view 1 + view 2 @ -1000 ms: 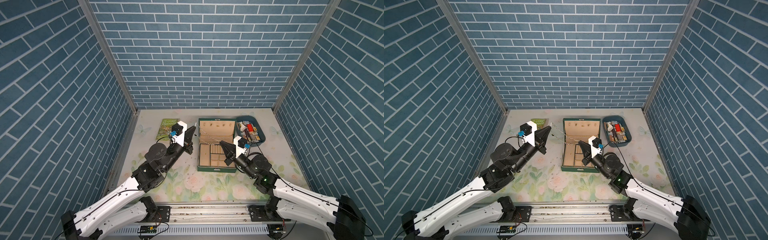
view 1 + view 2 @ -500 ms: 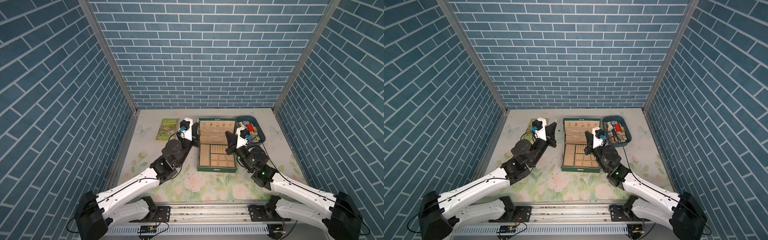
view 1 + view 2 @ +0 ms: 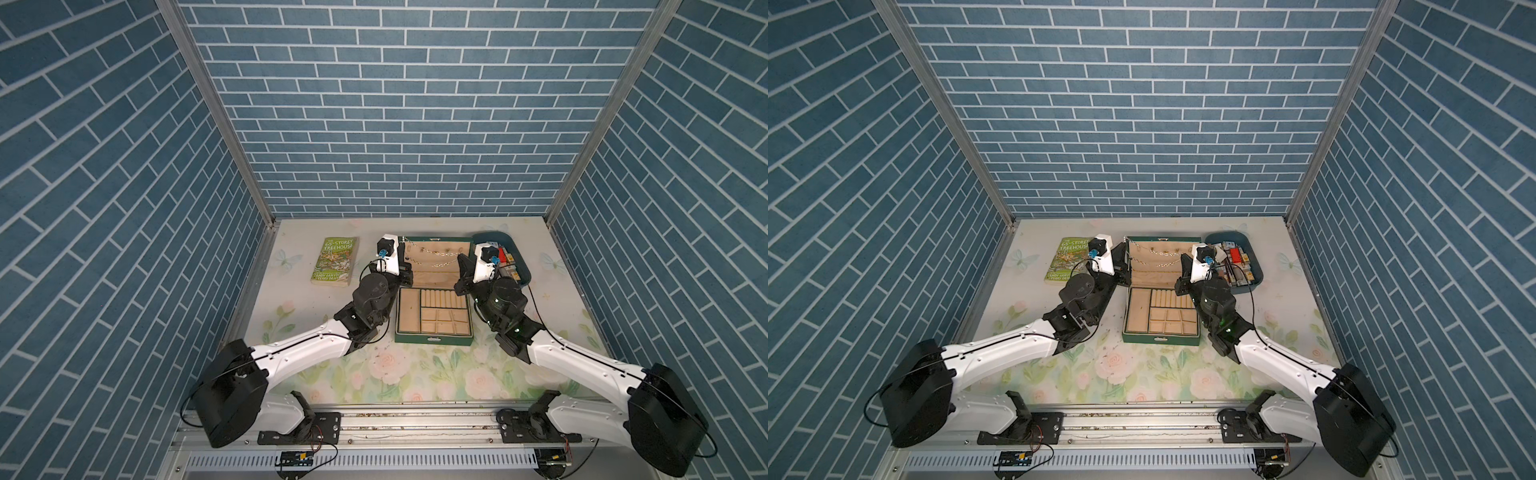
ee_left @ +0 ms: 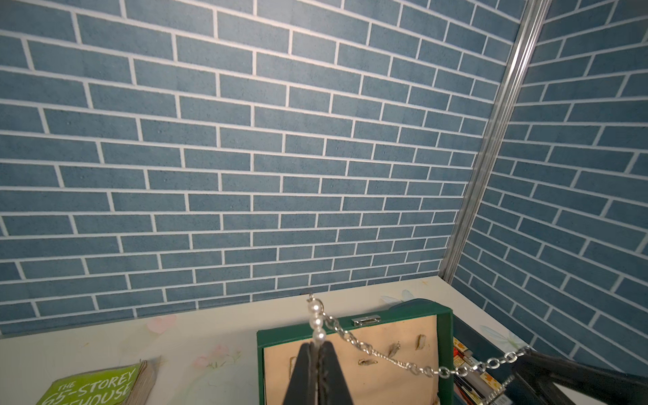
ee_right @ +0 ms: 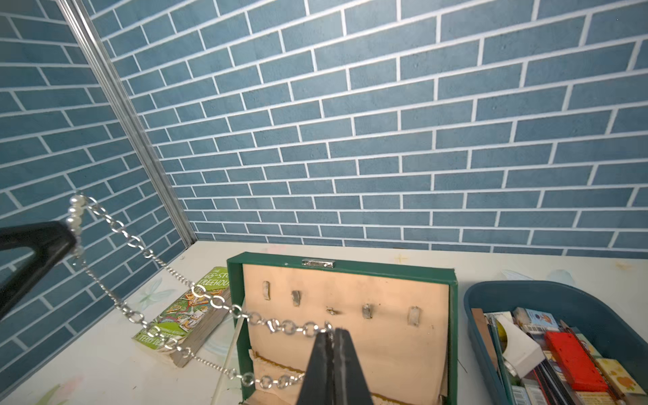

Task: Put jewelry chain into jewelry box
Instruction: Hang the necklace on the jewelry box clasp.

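Observation:
The jewelry chain (image 3: 436,261) (image 3: 1163,261) is a silvery link chain with three pearl beads at one end. It hangs in two strands between my grippers, in front of the upright lid of the jewelry box (image 3: 434,338) (image 3: 1160,338). The box is dark green with beige lining and stands open. My left gripper (image 4: 318,345) (image 3: 406,259) is shut on the chain's pearl end (image 4: 385,357), beside the lid's left edge. At the lid's right side my right gripper (image 5: 333,331) (image 3: 463,266) is shut on the chain's links (image 5: 210,298), near the lid hooks.
A green paperback book (image 3: 336,266) lies left of the box. A blue oval tray (image 3: 496,237) with several small items sits right of the lid, close behind my right wrist. Blue brick walls close in the back and both sides.
Both arms have moved back and to the right, to either side of the lid. They carried the chain along, and it now spans the lid.

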